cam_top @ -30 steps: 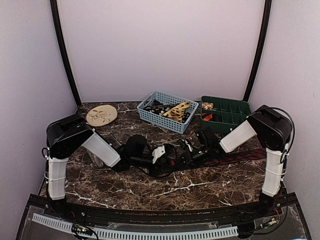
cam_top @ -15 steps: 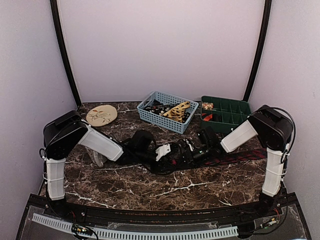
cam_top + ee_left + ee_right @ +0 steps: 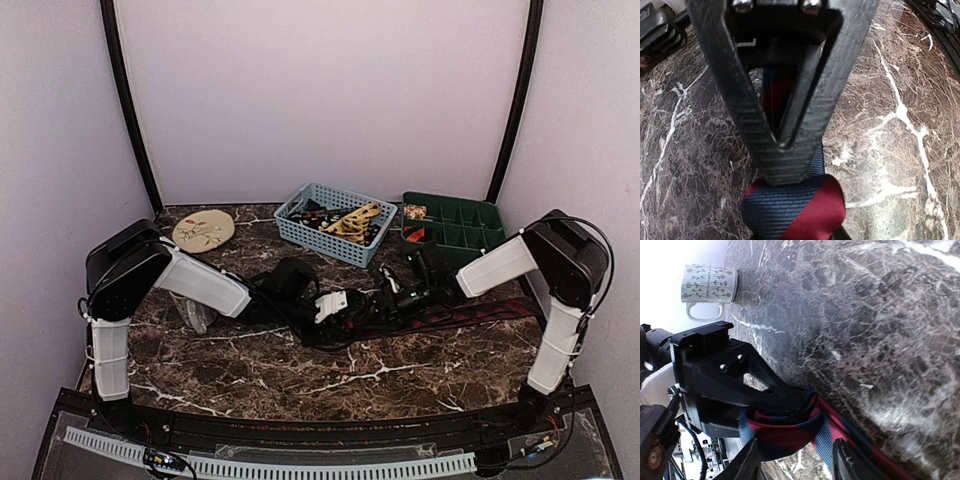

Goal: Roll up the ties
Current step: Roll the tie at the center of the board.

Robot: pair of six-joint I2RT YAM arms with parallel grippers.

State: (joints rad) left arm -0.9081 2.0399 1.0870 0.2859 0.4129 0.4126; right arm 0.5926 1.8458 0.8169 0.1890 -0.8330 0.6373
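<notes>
A navy tie with red diagonal stripes (image 3: 470,314) lies across the marble table (image 3: 300,375), running from the right side toward the middle. Its left end is wound into a small roll (image 3: 785,427), which also shows in the left wrist view (image 3: 795,212). My left gripper (image 3: 352,306) (image 3: 785,165) is shut on the roll's core, its fingers (image 3: 735,385) pinched together. My right gripper (image 3: 396,298) (image 3: 797,465) is open, one finger (image 3: 747,462) on each side of the roll. Other ties lie in the basket.
A blue basket (image 3: 300,230) holding tan-gold and dark ties stands at the back centre. A green compartment tray (image 3: 470,232) is at the back right, and a round tan disc (image 3: 203,230) at the back left. A white floral mug (image 3: 707,282) stands by the left arm.
My left arm still reaches to the table's middle, gripper at the roll. The right arm's elbow has swung out to the right while its gripper stayed by the roll.
</notes>
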